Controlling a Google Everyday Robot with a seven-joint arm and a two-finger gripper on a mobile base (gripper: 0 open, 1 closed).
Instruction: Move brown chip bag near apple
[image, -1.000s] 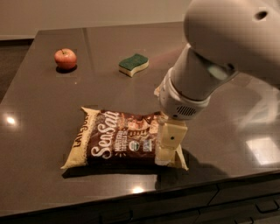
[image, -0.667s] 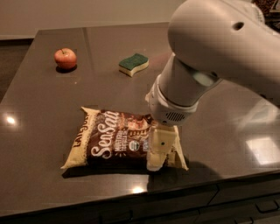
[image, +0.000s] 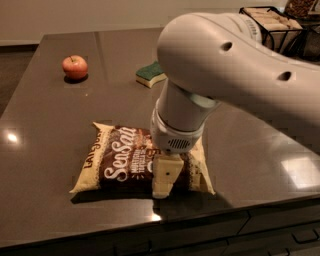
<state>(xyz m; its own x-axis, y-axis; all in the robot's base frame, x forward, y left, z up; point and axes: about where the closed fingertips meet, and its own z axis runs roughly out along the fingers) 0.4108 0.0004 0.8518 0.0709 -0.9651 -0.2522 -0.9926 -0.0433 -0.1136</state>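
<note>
Glossy dark countertop (image: 55, 125), crinkly brown chip bag (image: 120, 161) beneath cream hand (image: 163, 187), grip indiscernible

The robot's arm (image: 235, 60), a broad, smooth white shell with a rounded, bulbous outline, fills the right of the scene; two small dark round holes mark its upper face. It narrows to a cylindrical white wrist (image: 177, 125), where a pale grey band sits just under the shell and a flared collar carries a small patch of fine dark vent perforations. Below the collar is the gripper (image: 162, 185), cream-yellow and blocky, with one small dark dot on its face, set low over the near part of the dark, glossy worktop (image: 55, 125).
</note>
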